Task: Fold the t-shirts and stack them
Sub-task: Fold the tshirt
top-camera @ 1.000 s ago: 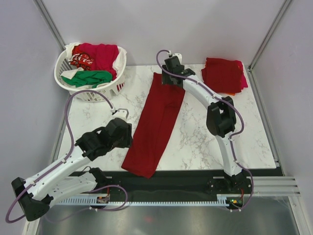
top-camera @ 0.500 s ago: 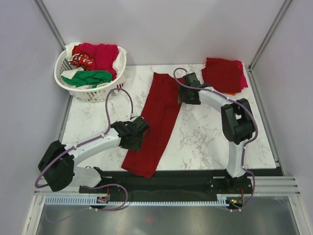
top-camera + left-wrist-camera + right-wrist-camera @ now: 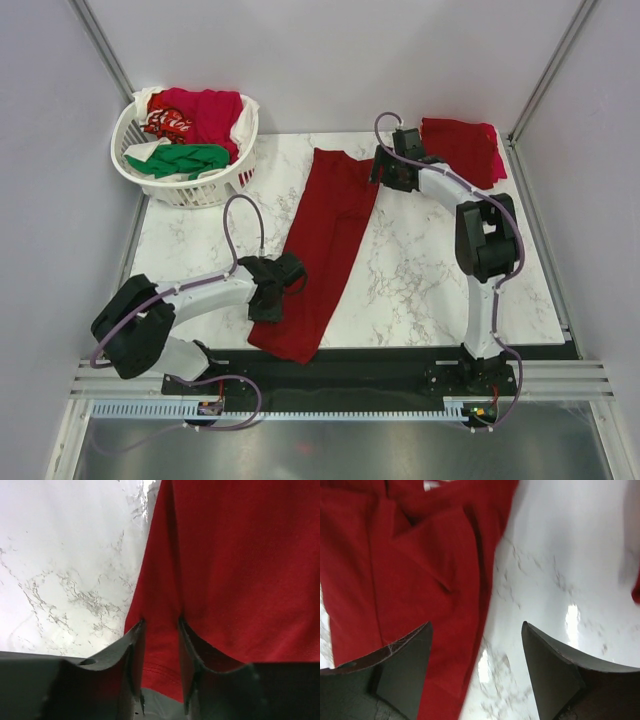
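Dark red cotton t-shirt (image 3: 325,245), folded lengthwise, long axis running near-left to far-right between our grippers.
Our left gripper (image 3: 159,655) is closing on its near left edge; our right gripper (image 3: 475,652) hangs agape at its far right edge.

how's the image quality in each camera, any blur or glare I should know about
Top external: sharp, evenly lit. Left wrist: marble table washed out by glare, near fingers soft. Right wrist: motion-blurred, bright glare on the marble beside the dark red t-shirt.

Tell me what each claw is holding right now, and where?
Left claw holds nothing yet, still closing on the dark red t-shirt at its left edge near the hem. Right claw is open, holding nothing.
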You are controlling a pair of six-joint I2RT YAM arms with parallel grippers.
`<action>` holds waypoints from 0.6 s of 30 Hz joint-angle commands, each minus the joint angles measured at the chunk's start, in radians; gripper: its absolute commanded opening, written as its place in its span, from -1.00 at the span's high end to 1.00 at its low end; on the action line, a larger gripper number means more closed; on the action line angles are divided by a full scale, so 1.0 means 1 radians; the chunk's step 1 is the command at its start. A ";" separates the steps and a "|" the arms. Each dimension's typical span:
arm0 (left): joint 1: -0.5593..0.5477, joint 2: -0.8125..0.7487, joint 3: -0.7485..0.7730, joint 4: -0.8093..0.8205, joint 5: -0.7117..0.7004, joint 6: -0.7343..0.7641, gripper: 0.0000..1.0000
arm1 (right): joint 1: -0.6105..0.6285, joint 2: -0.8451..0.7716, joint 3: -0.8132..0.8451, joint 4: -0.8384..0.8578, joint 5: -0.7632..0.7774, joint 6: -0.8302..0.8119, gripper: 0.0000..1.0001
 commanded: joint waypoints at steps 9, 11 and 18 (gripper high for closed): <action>-0.005 0.076 -0.003 0.048 0.106 -0.105 0.78 | -0.014 0.335 0.314 0.041 -0.055 0.042 -0.05; -0.009 0.066 0.003 0.058 0.138 -0.122 0.78 | -0.017 0.395 0.386 0.043 -0.054 0.052 0.20; -0.049 0.076 0.036 0.152 0.251 -0.203 0.89 | -0.047 0.589 0.676 0.039 -0.054 0.118 0.72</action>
